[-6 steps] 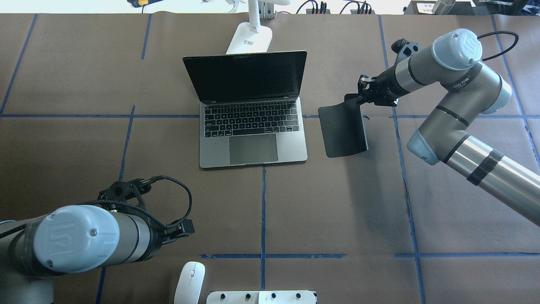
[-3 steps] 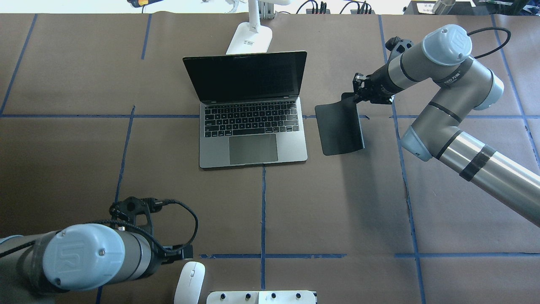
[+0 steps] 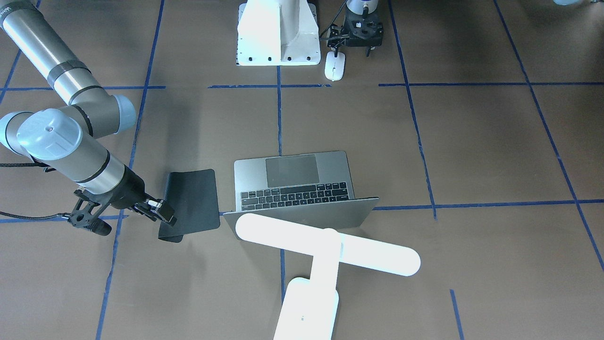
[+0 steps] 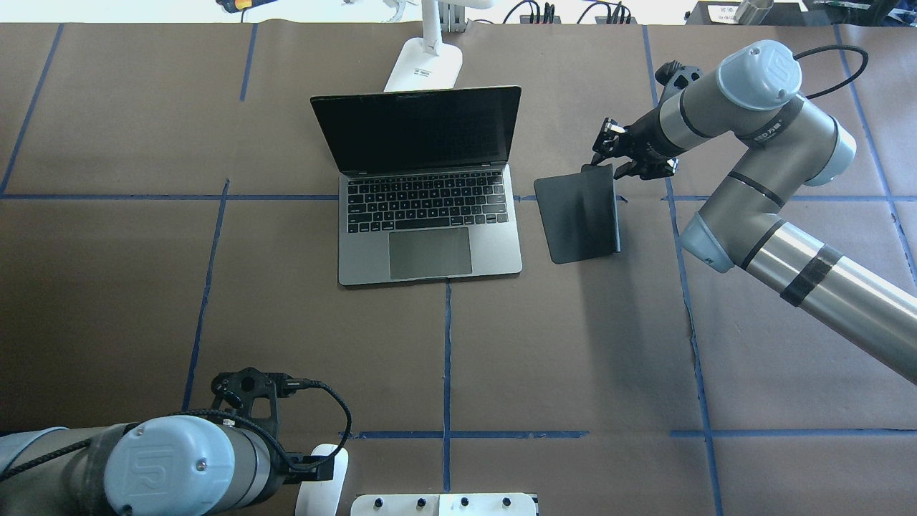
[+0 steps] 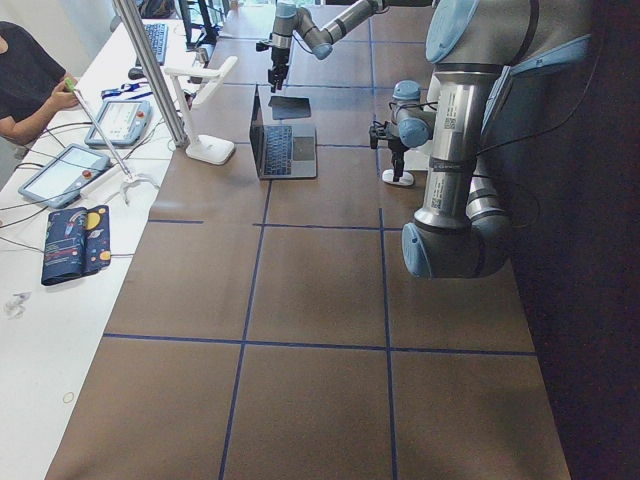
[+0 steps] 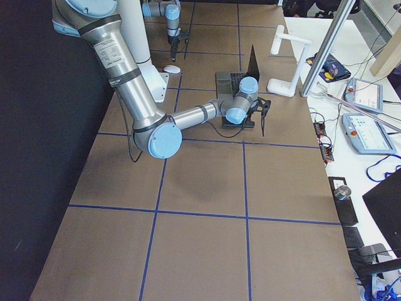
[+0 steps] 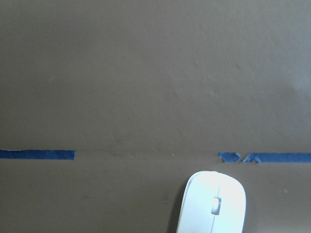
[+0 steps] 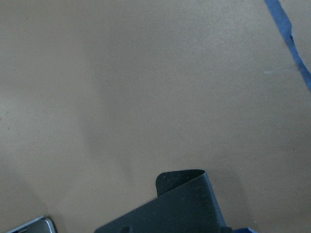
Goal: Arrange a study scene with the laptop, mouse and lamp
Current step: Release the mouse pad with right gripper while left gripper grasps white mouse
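One hand (image 4: 321, 467) over the mouse (image 4: 322, 498)

Grey laptop (image 4: 430, 236), white mouse (image 3: 334, 72), white lamp (image 3: 325, 250), black mat (image 4: 579, 218).

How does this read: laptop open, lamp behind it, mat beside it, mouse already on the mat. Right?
Not quite. The mouse is not on the mat; it lies on the bare table, well apart from the mat, at the robot's side, as the front-facing view shows. The laptop is open, the lamp behind it, the mat beside it.
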You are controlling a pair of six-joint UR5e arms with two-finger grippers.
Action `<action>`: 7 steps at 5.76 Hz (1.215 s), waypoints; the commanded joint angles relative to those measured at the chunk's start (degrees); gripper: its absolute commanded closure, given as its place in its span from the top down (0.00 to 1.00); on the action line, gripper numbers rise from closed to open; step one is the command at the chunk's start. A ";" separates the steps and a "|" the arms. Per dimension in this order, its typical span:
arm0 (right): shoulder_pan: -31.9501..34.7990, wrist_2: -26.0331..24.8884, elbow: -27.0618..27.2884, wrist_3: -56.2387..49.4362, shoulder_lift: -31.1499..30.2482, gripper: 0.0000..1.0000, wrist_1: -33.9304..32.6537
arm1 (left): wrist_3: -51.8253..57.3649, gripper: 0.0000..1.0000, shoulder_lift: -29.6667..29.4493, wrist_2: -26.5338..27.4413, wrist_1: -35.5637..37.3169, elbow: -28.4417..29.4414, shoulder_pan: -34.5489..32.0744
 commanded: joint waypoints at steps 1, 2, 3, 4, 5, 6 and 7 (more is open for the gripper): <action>3.96 3.60 1.53 -0.17 -1.56 1.00 -0.10 | 7.99 1.00 -0.16 -0.01 -6.42 3.00 0.22; 6.34 6.41 2.50 -0.26 -3.32 1.00 -0.10 | 8.80 1.00 -0.16 0.00 -9.94 4.58 0.31; 6.62 6.53 2.60 -0.52 -3.42 1.00 -0.10 | 12.20 0.99 0.19 0.17 -9.80 5.21 0.40; 6.97 6.53 3.38 -0.53 -3.60 1.00 -0.10 | 14.06 0.99 0.11 0.08 -9.88 5.82 0.49; 6.89 6.53 3.65 -0.53 -3.51 1.00 -0.19 | 14.00 0.99 -0.41 -0.09 -10.23 6.44 0.92; 6.89 6.44 3.66 -0.53 -3.51 1.00 -0.19 | 13.99 0.99 -0.51 -0.09 -10.24 7.14 1.28; 6.71 6.53 3.74 -0.53 -3.42 1.00 -0.19 | 13.99 1.00 -0.94 -0.18 -10.32 8.02 1.28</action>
